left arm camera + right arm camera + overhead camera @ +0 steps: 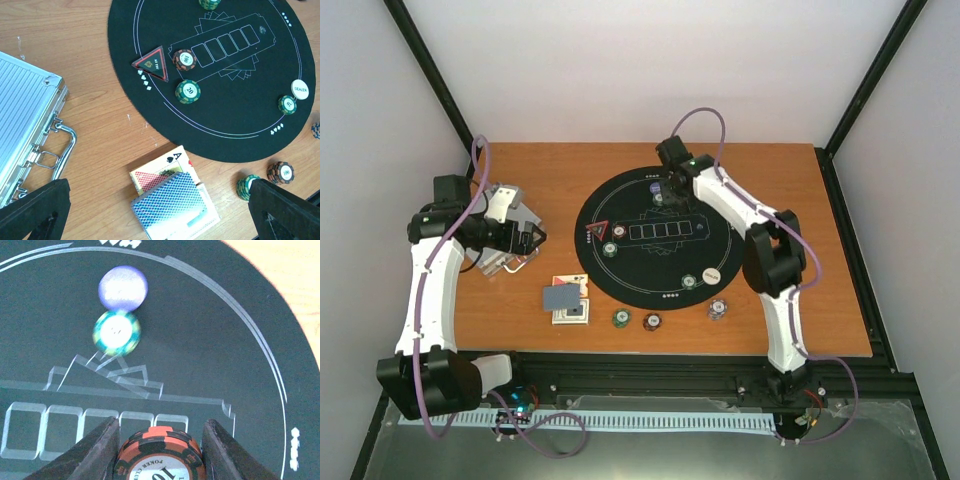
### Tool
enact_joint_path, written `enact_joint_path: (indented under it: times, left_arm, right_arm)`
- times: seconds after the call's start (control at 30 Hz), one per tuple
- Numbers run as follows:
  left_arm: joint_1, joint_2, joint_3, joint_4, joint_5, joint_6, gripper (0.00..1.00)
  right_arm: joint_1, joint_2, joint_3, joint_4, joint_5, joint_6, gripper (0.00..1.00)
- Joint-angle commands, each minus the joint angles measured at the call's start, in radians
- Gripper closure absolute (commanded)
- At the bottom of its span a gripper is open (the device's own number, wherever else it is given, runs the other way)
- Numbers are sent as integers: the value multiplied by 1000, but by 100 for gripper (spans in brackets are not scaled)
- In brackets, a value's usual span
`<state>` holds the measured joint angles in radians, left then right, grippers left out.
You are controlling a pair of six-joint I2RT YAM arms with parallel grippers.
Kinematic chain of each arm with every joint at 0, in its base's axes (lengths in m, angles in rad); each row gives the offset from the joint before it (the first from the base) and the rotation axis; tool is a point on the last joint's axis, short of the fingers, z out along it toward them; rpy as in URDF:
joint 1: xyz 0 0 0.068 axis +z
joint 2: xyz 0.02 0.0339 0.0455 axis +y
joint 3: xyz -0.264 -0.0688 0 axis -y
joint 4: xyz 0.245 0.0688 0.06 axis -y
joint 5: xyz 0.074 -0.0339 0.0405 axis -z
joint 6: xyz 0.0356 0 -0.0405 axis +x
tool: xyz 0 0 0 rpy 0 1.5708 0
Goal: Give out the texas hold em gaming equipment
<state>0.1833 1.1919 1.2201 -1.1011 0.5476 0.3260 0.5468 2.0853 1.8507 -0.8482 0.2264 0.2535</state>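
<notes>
Your right tool (160, 450) grips the orange-and-black striped round poker chips (160, 466) at bottom centre, over the round black mat (220, 340). A green striped chip (116, 331) and a blurred purple-white chip (123, 288) lie ahead, upper left, well apart from the tool. Your left tool (160, 200) gapes wide near the edge of the silver case, idle.

Green chip (116, 330) and purple chip (123, 288) obstruct mat (210, 340) ahead.

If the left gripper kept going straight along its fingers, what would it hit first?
Most likely the blue-backed card deck, which lies centred between the open left gripper's fingers in its wrist view. Depth is unclear, so this is a judgement.
</notes>
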Motion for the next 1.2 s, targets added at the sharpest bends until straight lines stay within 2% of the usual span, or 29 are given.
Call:
enact_joint_path:
  times: [0.0,0.17,0.43,0.77,0.97,1.17]
  left_arm:
    - [8,7,33,-22,19,19,0]
    - [7,21,41,-24,17,26,0]
    - [8,30,42,-21,24,33,0]
    - [8,35,44,-15,17,38,0]
    - [8,35,42,-13,16,36,0]
    - [8,31,38,-19,24,40,0]
  right_arm:
    - [-71,169,189,-42,-7,-39,66]
    - [-109,363,398,-78,-24,-46,66]
    - [-134,512,533,-72,-69,-31,65]
    - [-144,553,562,-58,-115,-20,62]
    - [-145,553,584,-73,-114,-25,45]
    - [-155,481,604,-82,-96,-32,40]
